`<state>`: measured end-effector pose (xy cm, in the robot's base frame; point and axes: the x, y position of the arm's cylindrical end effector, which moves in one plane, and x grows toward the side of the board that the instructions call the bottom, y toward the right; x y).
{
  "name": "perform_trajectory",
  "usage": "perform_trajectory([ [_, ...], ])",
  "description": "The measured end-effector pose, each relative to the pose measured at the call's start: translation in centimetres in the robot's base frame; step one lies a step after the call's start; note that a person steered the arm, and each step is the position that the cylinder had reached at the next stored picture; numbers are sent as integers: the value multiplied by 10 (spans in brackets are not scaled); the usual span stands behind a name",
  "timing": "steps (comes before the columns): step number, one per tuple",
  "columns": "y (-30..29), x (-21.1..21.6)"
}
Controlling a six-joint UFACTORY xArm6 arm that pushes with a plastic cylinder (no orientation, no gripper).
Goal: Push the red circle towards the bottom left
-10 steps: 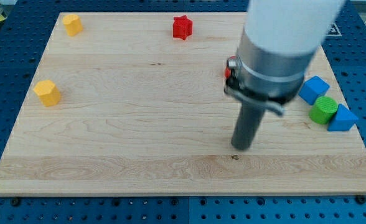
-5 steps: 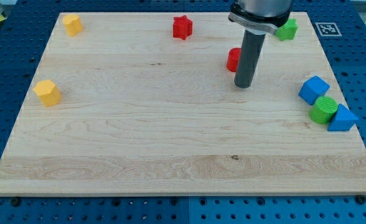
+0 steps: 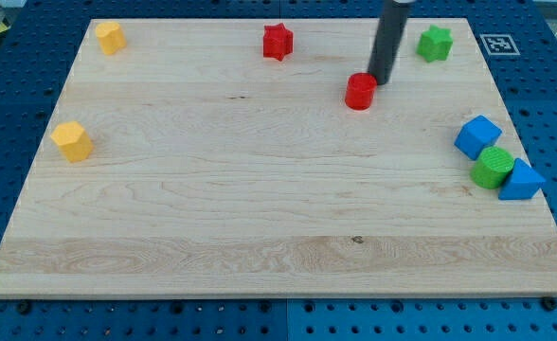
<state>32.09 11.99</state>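
1. Red circle [image 3: 360,92] stood right of the middle of the wooden board [image 3: 260,218], in its upper half, with the rod's tip at its upper-right edge.
2. At the view's far left, a yellow block [image 3: 72,140] sat near the board's left edge, about midway up; its shape could not be made out surely.
3. A second yellow block [image 3: 110,37] lay in the top-left corner, well apart from the first.
4. A red star [image 3: 278,42] sat near the top edge, to the upper left of the red circle and well apart from it.
5. The dark rod came down from the view's top, and my tip [image 3: 382,82] rested just beside the red circle, on its upper-right side, touching it or very nearly so.
6. The arm carried no claw, only the rod, so nothing was being held.
7. A green star [image 3: 435,43] lay near the top edge, to the right of the rod.
8. At the right edge, a blue cube [image 3: 477,136], a green cylinder [image 3: 494,167] and a blue triangular block [image 3: 522,180] clustered together, each touching the next, running down towards the view's right.
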Motion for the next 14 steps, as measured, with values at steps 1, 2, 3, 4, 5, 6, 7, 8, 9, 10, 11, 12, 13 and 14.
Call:
perform_trajectory([
  [1, -18, -8],
  [2, -18, -7],
  [3, -9, 10],
  [4, -1, 34],
  [5, 6, 55],
  [6, 6, 80],
  [7, 6, 104],
  [8, -13, 115],
  [9, -37, 115],
  [10, -58, 115],
  [11, -78, 115],
  [12, -92, 115],
  [13, -109, 115],
  [14, -128, 116],
])
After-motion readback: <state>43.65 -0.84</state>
